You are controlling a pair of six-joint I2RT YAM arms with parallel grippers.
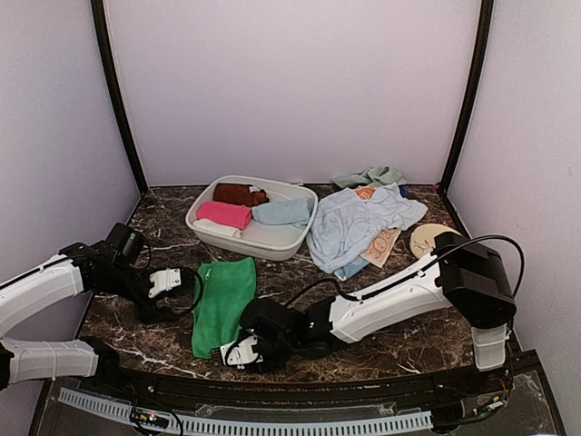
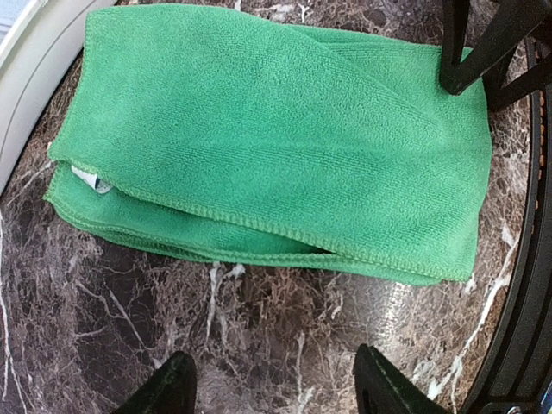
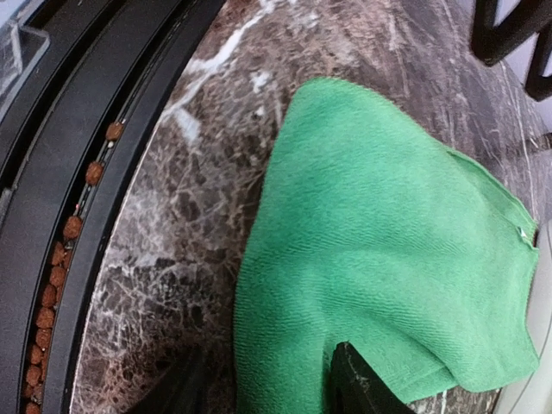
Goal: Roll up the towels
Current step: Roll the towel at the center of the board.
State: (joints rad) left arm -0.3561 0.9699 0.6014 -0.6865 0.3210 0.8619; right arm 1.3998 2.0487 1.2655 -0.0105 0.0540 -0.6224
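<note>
1. The marble table is seen to carry all items listed below.
2. The right arm is extended low across the front of the table towards the left. The left arm is extended in from the left side.
3. A pale blue cloth is spread loosely at the rear right, just beside the white basin. A peach printed cloth is laid on its near right edge.
4. The green towel is laid folded in a long strip on the table, in front of the basin and between the two grippers. Stacked layers are shown along its edge in the left wrist view.
5. Four rolled towels are held in the basin: a brown towel, a pink towel, a light blue towel and a white towel.
6. A round tan disc is placed at the right, partly hidden behind the right arm.
7. The left gripper is positioned beside the towel's long edge. Its fingers are held apart with only bare marble between them.
8. The right gripper is positioned at the towel's near end. Cloth is seen between its fingers; whether it is clamped cannot be told.
</note>
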